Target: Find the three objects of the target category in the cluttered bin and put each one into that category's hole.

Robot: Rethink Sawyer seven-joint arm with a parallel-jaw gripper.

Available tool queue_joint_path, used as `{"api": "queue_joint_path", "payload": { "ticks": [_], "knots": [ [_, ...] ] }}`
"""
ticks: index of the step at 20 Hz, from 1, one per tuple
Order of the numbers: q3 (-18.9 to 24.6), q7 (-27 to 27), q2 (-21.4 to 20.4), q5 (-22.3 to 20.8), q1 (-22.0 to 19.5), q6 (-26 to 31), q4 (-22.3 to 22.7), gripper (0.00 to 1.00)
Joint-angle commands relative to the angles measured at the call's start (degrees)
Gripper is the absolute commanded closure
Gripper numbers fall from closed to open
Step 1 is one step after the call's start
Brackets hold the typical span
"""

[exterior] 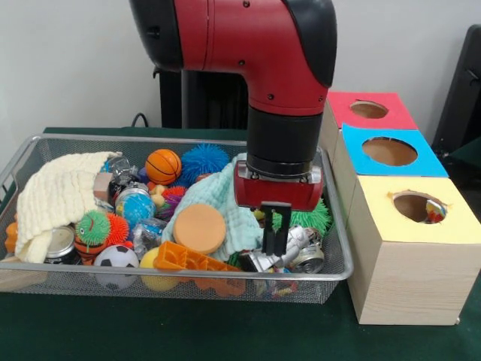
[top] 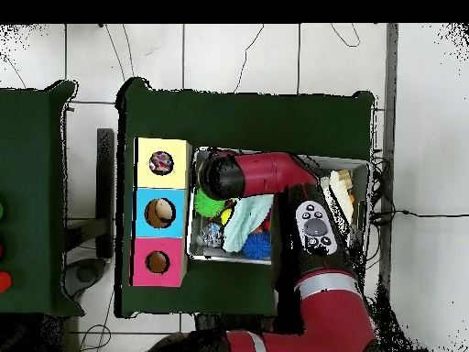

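Note:
The wire mesh bin is full of mixed clutter; it also shows in the overhead view. My gripper hangs low in the bin's right part, fingers together, just above a silver toy figure. I see nothing held between them. The yellow-topped box stands right of the bin, with its round hole. A white dotted piece shows inside that hole, and in the overhead view. A small white scrap with coloured marks lies at the bin's front wall. In the overhead view the arm hides the gripper.
A blue-topped box and a red-topped box stand behind the yellow one. The bin holds a cream cloth, a mint cloth, an orange disc, a basketball, spiky balls and a soccer ball.

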Motion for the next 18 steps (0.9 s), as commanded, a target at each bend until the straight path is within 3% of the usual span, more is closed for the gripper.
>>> {"api": "queue_joint_path", "payload": {
  "ticks": [1,18],
  "knots": [
    [6.80,-7.50,5.86,-3.42,-1.31,1.18,3.36,1.00],
    [7.98,-8.68,10.66,-7.68,-3.99,-3.12,1.37,1.00]
  ]
}}
